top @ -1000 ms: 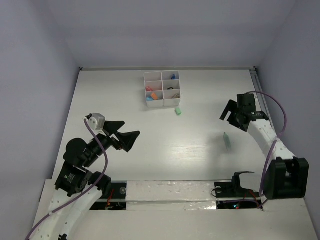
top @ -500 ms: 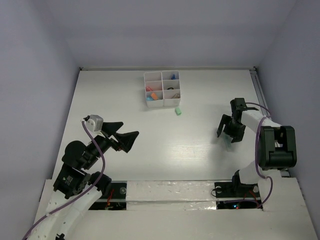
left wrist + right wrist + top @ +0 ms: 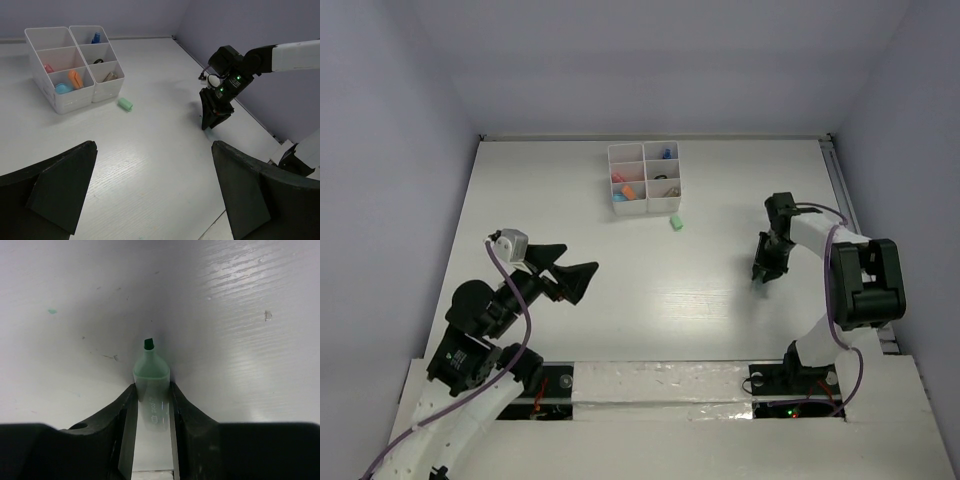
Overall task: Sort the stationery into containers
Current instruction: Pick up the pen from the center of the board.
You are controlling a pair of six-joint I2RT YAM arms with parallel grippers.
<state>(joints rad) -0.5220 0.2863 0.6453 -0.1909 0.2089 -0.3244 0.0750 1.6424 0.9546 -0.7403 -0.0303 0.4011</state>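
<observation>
Two fingers (image 3: 117,420) of the right gripper (image 3: 761,277) press both sides of the green marker (image 3: 151,376), down at the table (image 3: 650,300), at 3 o'clock. The left gripper (image 3: 570,268) hangs wide open at 9 o'clock. The white box (image 3: 629,208) stands at 12 o'clock.

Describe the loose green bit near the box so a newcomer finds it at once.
Find the white organiser at the far side of the table. Just off its near right corner lies a stubby pale-green piece, alone on the table. The other coloured bits sit inside compartments.
</observation>
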